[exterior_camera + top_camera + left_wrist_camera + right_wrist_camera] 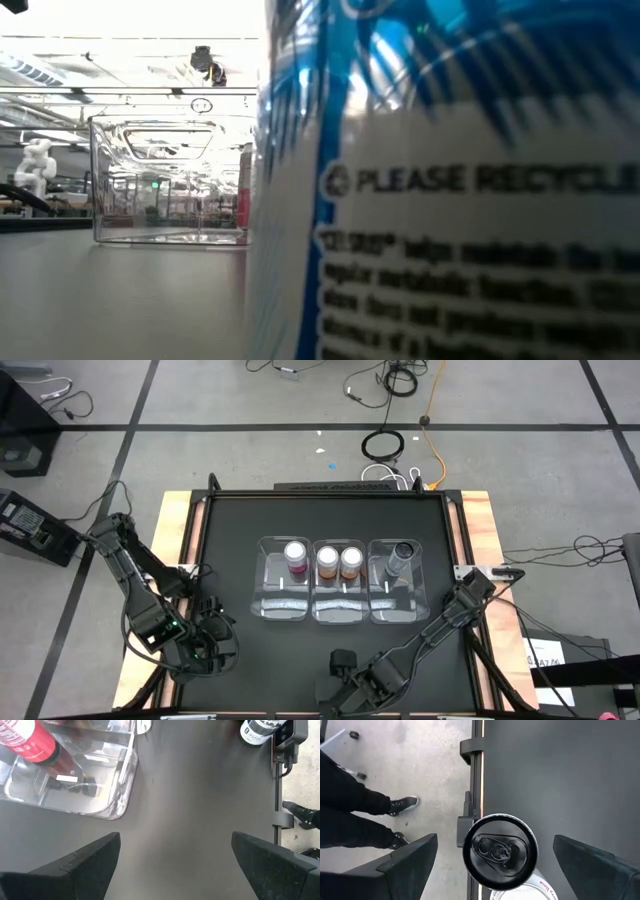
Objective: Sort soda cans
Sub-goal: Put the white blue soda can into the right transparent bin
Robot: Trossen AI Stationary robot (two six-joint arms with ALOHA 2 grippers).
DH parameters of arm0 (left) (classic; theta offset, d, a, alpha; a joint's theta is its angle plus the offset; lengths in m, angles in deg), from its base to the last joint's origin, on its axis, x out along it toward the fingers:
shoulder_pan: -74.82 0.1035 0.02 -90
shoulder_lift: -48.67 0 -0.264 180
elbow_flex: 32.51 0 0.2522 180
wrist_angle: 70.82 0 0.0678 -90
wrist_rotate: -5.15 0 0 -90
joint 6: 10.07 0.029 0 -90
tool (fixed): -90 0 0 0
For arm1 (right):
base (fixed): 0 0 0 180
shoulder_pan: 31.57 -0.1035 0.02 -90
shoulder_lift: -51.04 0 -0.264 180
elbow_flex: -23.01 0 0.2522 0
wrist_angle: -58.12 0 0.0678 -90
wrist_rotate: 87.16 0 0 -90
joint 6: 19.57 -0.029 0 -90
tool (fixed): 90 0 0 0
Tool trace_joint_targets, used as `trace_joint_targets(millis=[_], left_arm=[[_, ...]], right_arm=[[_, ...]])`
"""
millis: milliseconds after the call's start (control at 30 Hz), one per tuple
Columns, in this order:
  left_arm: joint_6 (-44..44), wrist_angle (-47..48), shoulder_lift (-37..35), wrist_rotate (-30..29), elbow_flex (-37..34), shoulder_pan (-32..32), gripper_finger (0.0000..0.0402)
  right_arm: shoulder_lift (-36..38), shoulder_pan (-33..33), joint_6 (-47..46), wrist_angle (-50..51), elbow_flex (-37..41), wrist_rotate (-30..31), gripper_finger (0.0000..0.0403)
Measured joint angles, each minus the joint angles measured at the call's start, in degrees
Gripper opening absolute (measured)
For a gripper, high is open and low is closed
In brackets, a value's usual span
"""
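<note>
While both grippers hang with jaws spread near the table's front edge, a blue-and-white can [440, 200] blocks much of the low view, leaving a clear bin in sight.

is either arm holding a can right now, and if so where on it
Nothing is held. The left gripper hangs over bare table with jaws open. The right gripper has open jaws straddling a black-topped can, apart from it.

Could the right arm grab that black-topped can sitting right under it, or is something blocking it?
Probably yes. The right gripper is open, with one finger on each side of the black-topped can, and part of a white can also shows between them. The table edge runs close beside the can, yet doesn't seem to block it.
</note>
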Motion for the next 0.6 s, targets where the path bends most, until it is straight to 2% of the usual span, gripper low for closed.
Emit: trace_joint_targets(millis=[600], left_arm=[[1.32,-0.04,0.02,-0.11,0.0,0.0,0.0389]], right_arm=[[-3.54,0.78,1.16,1.05,-0.03,-1.37,0.0389]])
